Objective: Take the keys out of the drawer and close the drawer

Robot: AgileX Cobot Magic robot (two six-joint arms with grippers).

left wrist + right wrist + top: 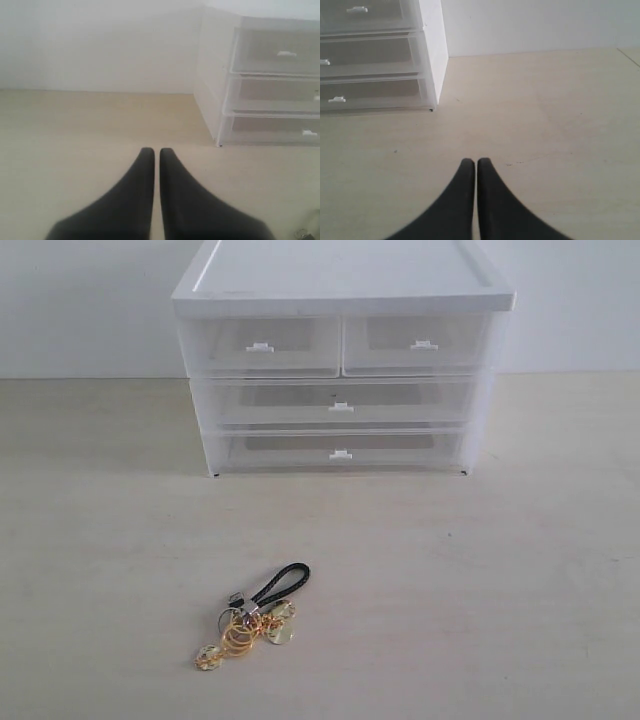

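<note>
The keys (252, 618), gold rings and round pieces on a black braided cord loop, lie on the pale table in front of the cabinet. The drawer (260, 346), top left of the white cabinet, sits pushed in flush, with its small tab handle showing. In the left wrist view the same drawer (277, 51) shows ahead and to one side. My left gripper (156, 150) is shut with nothing between its black fingers, well above the table. My right gripper (475, 161) is likewise shut and holds nothing. Neither arm appears in the exterior view.
The translucent white cabinet (340, 280) stands at the back against a white wall, with a matching right-hand small drawer (422, 344) and two full-width drawers (340, 405) below, all shut. The cabinet's side panel (434, 50) shows in the right wrist view.
</note>
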